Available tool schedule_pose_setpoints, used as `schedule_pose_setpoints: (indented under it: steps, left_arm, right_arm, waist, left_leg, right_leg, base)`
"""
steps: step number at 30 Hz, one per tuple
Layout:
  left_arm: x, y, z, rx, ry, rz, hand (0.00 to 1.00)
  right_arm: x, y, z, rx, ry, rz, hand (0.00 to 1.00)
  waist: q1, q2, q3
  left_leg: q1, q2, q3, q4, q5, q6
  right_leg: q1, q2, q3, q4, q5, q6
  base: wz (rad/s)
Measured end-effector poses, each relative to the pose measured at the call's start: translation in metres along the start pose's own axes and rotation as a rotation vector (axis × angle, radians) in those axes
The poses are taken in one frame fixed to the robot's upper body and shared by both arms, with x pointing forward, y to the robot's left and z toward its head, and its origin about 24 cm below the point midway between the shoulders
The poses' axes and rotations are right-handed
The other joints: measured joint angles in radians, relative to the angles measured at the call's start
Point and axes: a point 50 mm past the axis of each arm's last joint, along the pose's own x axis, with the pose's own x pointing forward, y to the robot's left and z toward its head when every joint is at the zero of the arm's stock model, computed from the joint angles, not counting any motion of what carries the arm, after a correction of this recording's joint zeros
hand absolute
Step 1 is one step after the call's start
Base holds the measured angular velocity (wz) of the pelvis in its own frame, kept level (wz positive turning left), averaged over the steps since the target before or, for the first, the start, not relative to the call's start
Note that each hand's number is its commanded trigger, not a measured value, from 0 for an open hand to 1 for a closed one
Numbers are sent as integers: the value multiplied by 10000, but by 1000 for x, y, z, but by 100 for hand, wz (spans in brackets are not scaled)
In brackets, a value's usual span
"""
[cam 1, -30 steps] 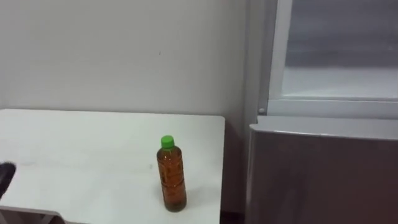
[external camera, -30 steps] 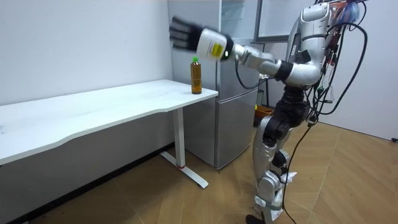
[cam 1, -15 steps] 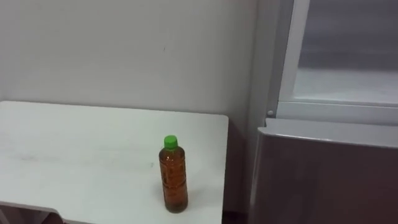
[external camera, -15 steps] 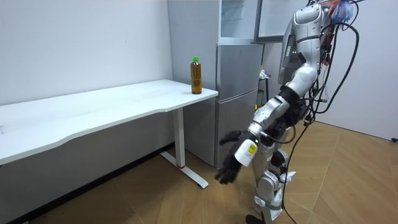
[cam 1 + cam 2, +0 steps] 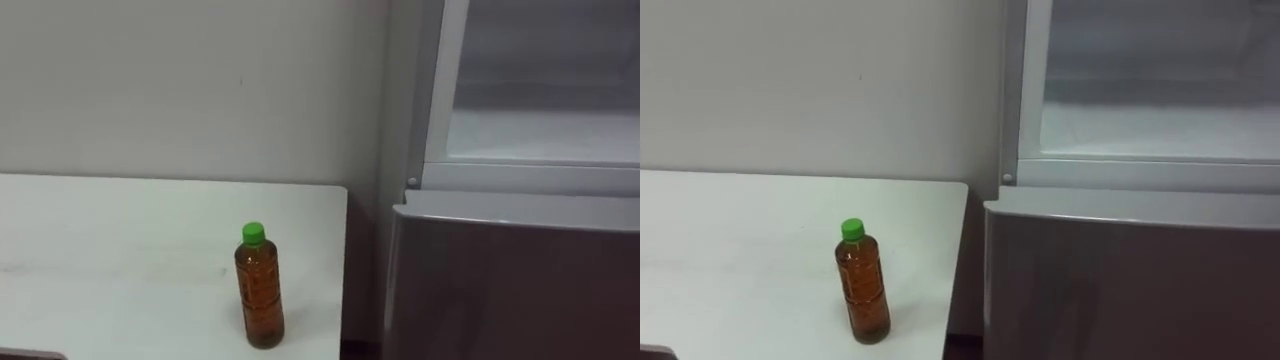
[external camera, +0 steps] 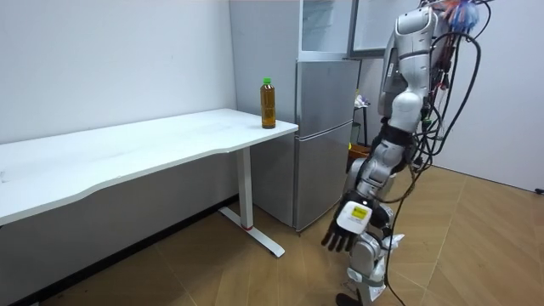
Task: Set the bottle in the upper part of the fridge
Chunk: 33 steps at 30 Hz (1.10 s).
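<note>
Grey fridge [image 5: 510, 285] is the largest item: lower door closed, with the pale inside of the upper compartment [image 5: 545, 120] visible above it in the eye views. White table [image 5: 110, 270] stands just beside it, on the robot's left, against the wall. Bottle [image 5: 259, 292] of brown liquid stands upright on the table near the fridge-side corner, long axis vertical, green cap [image 5: 253, 234] pointing up, nothing touching it. Room view adds the robot, standing before the fridge and well apart from the table. Its left arm hangs, left hand [image 6: 347, 228] low beside the leg, fingers loosely spread, pointing down, empty. Versus 1.0 s ago: that arm was raised toward the bottle, then swinging down at 0.5 s; now it is lower and closer to the leg. Bottle unmoved in the room view; its shift in the eye views is the camera's.
</note>
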Motion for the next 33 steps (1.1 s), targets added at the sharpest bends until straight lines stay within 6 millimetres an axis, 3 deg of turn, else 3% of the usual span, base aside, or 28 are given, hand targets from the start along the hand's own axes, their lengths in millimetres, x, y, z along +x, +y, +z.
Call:
schedule_pose_setpoints:
  steps: [6, 14, 19, 25, 33]
  left_arm:
    - [5, -19, 16, 1370, -205, -1210, 0]
    - [7, -32, 26, 1888, -447, -1998, 0]
    - [7, -33, 26, 1887, -487, -2157, 0]
    - [7, -30, 27, 1957, -476, -2315, 0]
    - [6, -29, 30, 2012, -647, -2514, 0]
  right_arm:
    - [2, 8, 13, -274, -405, 500, 0]
    - [2, 21, 44, -577, -1848, 1511, 0]
    - [-4, 37, 76, -319, -3347, 2455, 0]
    - [-38, 73, 137, -1159, -6460, 4478, 0]
    - [-82, 109, 173, -1870, -8620, 7181, 0]
  waist:
    - [-278, -68, -56]
    - [-420, -248, 39]
    - [-380, -265, 38]
    - [-249, -267, 40]
    - [97, -382, 38]
  left_leg:
    - [-63, -2, 143, 86, 2, 7]
    - [-207, 8, 439, 54, -2, 13]
    - [-218, 16, 477, 12, -1, 14]
    - [-228, 14, 571, 28, 2, 18]
    - [-245, 14, 677, -24, 2, 19]
  right_leg:
    - [-122, -4, 93, 66, 54, 3]
    - [-376, 19, 274, 101, 73, -1]
    - [-381, 69, 345, 35, 157, 0]
    - [-499, 46, 357, 152, 167, -6]
    - [-594, 71, 485, 180, 163, -1]
  base:
    - [-7]
    - [-8]
    - [-3]
    - [-5]
    - [-4]
